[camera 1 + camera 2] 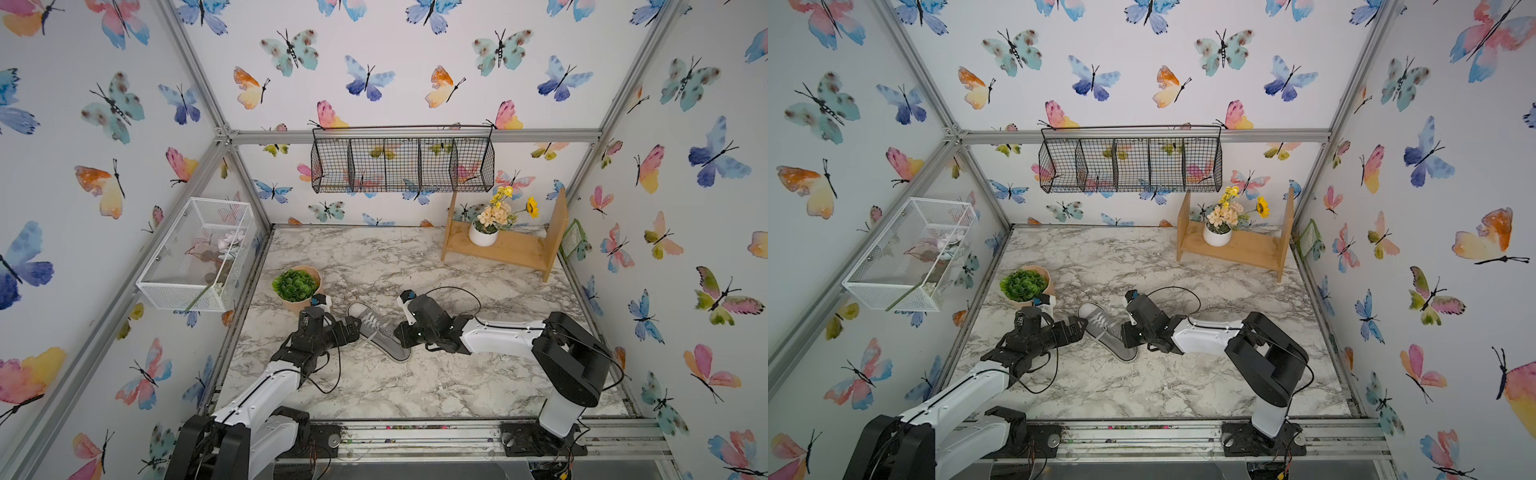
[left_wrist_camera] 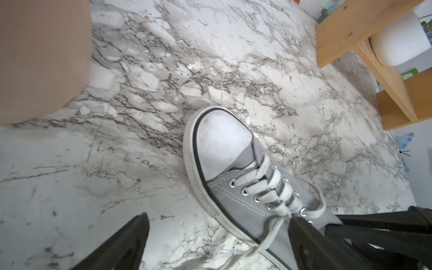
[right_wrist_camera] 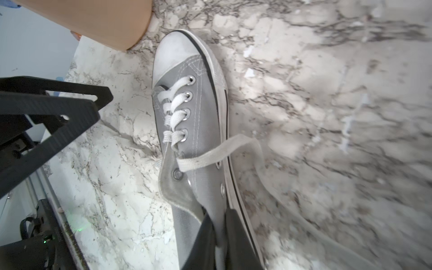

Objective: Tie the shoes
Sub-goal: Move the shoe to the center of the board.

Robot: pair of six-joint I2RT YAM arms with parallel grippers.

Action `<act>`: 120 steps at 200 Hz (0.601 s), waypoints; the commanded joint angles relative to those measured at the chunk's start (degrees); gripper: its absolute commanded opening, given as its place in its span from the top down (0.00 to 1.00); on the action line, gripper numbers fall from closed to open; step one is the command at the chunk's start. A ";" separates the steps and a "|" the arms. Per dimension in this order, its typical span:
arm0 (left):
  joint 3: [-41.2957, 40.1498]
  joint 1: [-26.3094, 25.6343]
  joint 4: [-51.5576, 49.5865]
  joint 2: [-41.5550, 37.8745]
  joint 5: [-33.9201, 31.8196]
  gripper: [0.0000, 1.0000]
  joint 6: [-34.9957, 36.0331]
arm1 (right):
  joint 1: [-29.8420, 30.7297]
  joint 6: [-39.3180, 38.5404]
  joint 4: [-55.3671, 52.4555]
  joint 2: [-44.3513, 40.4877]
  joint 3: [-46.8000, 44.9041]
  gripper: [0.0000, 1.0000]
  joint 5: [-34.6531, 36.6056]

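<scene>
The marble desk (image 1: 415, 386) fills the bottom half of both top views, and the two claws meet low in the middle of it. The grey sneaker (image 1: 376, 332) lies flat on the desk right between them. Its white toe points to the upper left of the picture and its heel to the lower right. The right claw (image 3: 218, 214) is almost shut. It looks like it is pinching the side wall of the sneaker near the heel, one finger inside the shoe and one outside. The left claw (image 2: 218, 218) is open very wide and holds nothing. One of its fingers hangs over the bare desk and the other sits by the top lace holes. The white laces (image 2: 268, 184) are not tied. I think the job right now is to catch a loose lace end (image 2: 271, 236). To do it well, the right claw should hold the shoe firm so it cannot slide. The left claw should come down on the lace alone, not the cloth, and pull softly so the lace does not slip out of its holes. Now the counting: one sneaker, two claws, and two loose lace ends as far as I can tell. A bit farther back, to the upper left of the shoe, is one green plant (image 1: 296, 284) in a tan pot. At the back right stands one wooden shelf (image 1: 511, 249) with one white pot of flowers (image 1: 483, 237) on it. On the walls hang one white mesh basket (image 1: 178, 291) at the left and one black wire basket (image 1: 403, 166) at the top middle.
</scene>
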 commanded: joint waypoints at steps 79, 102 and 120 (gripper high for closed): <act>4.14 -9.60 1.35 6.86 -0.92 0.01 0.25 | -6.16 11.29 2.18 -18.04 -17.04 0.90 14.61; 4.37 -9.92 1.85 8.17 -1.30 0.01 0.09 | -6.07 13.53 4.57 -16.13 -15.77 0.91 11.93; 4.17 -9.93 1.86 9.04 -1.53 0.01 -0.28 | -5.98 16.44 9.55 -13.82 -16.81 0.90 7.97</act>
